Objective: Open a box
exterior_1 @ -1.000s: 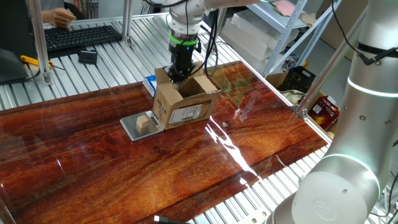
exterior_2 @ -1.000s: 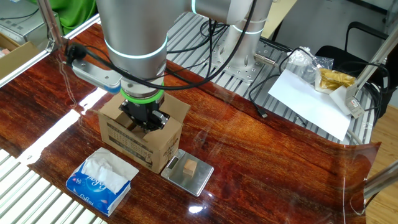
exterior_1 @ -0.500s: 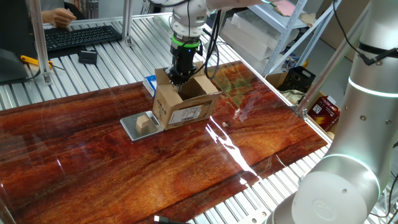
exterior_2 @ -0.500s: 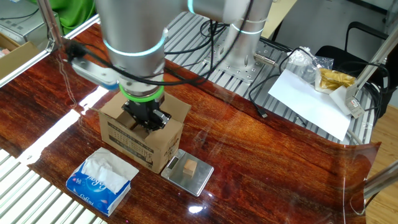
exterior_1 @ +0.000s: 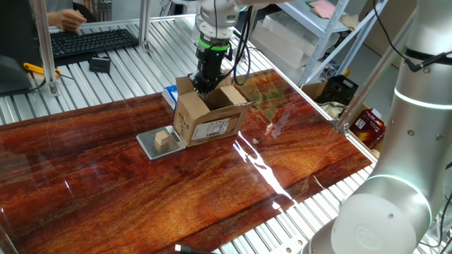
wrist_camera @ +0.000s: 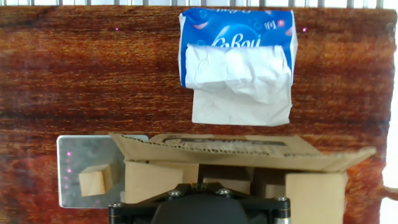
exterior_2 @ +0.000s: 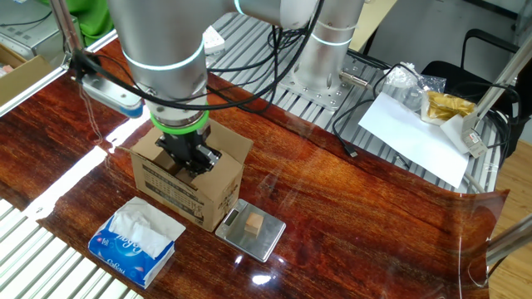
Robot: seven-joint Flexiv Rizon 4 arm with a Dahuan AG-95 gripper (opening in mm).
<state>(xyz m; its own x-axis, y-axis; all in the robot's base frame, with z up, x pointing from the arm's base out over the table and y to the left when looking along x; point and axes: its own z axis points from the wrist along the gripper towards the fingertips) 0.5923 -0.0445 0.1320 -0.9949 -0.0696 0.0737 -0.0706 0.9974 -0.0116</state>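
With gripper (exterior_1: 203, 86) pressed together (holding nothing), nudge outward against the box (exterior_1: 209, 117) flap edge gently, avoiding sliding the carton.

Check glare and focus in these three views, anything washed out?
One fixed view: bright glare streak on the table right of the box. Other fixed view: window glare at the table's left edge. Hand view: sharp; tissue pack bright, far right edge blown out.

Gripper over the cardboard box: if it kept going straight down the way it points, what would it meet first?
Probably the inside of the open cardboard box; the shut gripper sits at its mouth, between the flaps. Depth is unclear.
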